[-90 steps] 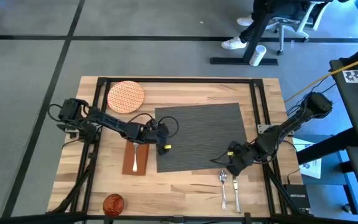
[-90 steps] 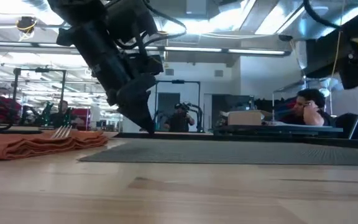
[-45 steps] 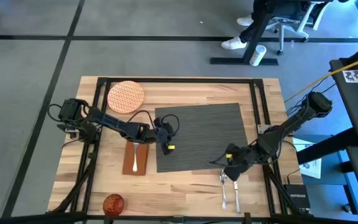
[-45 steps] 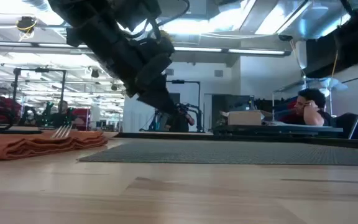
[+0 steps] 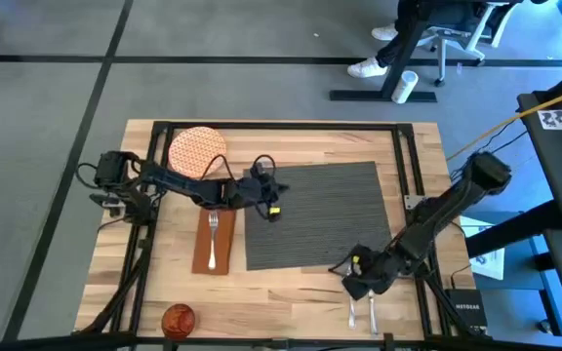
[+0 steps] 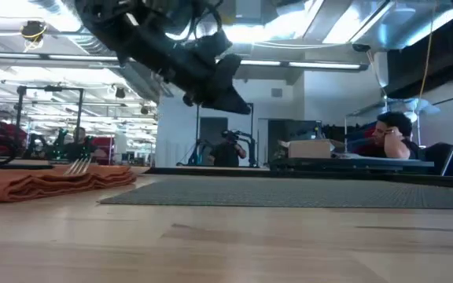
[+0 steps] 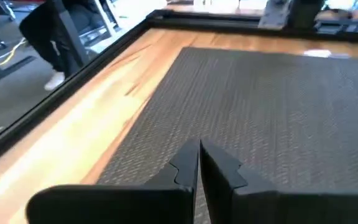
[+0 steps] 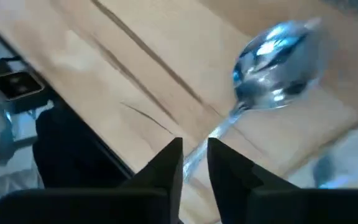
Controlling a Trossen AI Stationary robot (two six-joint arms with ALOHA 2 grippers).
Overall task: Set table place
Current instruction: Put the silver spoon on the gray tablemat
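Left gripper (image 7: 199, 163) hung above the placemat (image 5: 320, 210) near its left edge, fingers pressed together with only a hairline seam between them, holding nothing; low view showed it lifted clear of the mat. Just outside that edge lay the brown napkin (image 5: 214, 242) with the fork (image 5: 214, 230) resting on top. Beyond the gripper, toward the table's far left corner, sat the orange-patterned plate (image 5: 198, 151).

Right gripper (image 8: 194, 160) was low over the bare wood just off the placemat's near right corner, fingers a narrow gap apart, empty. The spoon (image 8: 272, 46) lay on the table (image 5: 291, 292) straight ahead of the fingertips, its handle running back toward the gap. The knife (image 5: 370, 308) lay beside it. The orange cup (image 5: 178, 318) stood well apart, at the near left edge
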